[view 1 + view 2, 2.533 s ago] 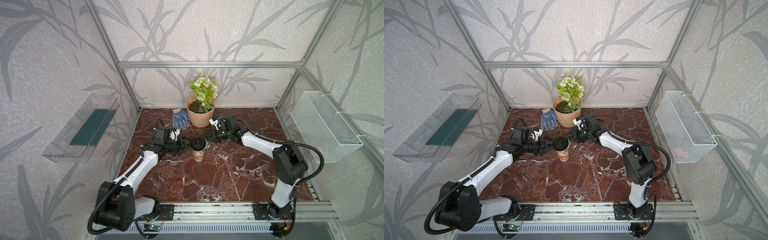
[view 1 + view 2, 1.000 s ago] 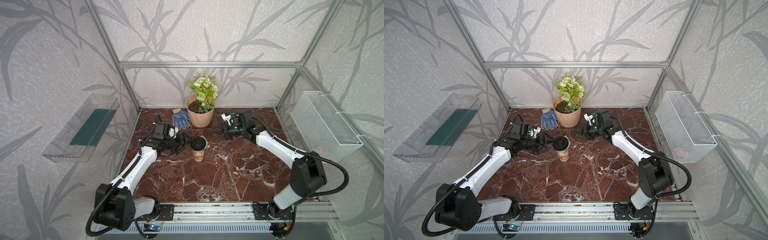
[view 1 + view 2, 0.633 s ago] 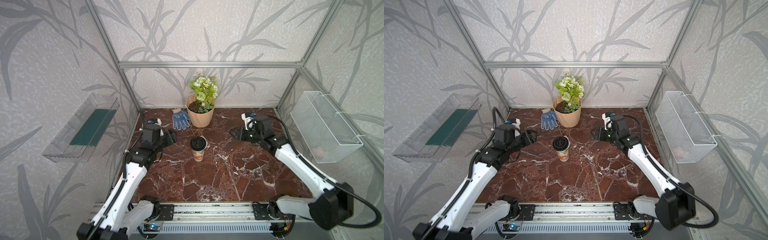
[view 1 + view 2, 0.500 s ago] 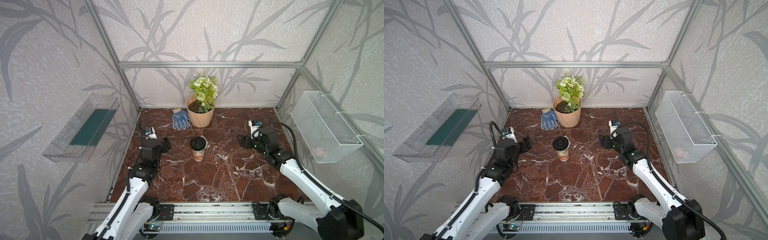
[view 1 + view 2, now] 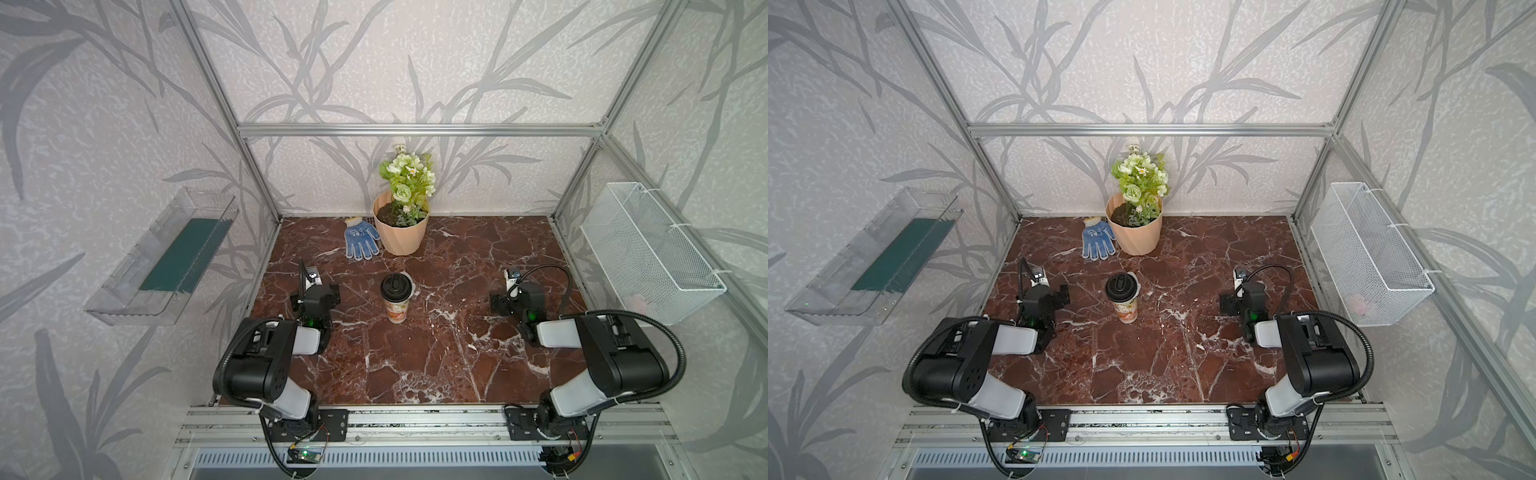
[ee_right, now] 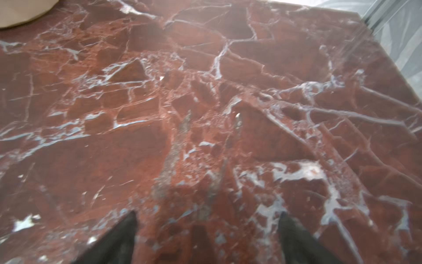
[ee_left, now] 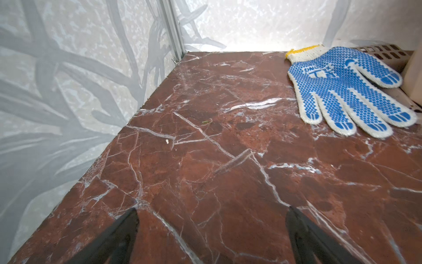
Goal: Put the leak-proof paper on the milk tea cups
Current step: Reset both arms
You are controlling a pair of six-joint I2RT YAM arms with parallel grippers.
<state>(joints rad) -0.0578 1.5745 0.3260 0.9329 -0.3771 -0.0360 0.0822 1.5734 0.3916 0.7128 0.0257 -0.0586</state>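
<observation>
In both top views the left arm (image 5: pixel 266 357) and right arm (image 5: pixel 611 357) have pulled back from the milk tea cup (image 5: pixel 395 308) at frame centre, folded at the lower corners. The leak-proof paper (image 5: pixel 412 284) peeks from under its black lid (image 5: pixel 397 286). Left gripper (image 7: pixel 212 212) and right gripper (image 6: pixel 207 216) gape wide, empty, above the marble table (image 5: pixel 415 365).

A peach flower pot (image 5: pixel 401 237) stands far back on the marble table (image 5: pixel 415 365), a blue-dotted glove (image 5: pixel 360 240) just left of it.
</observation>
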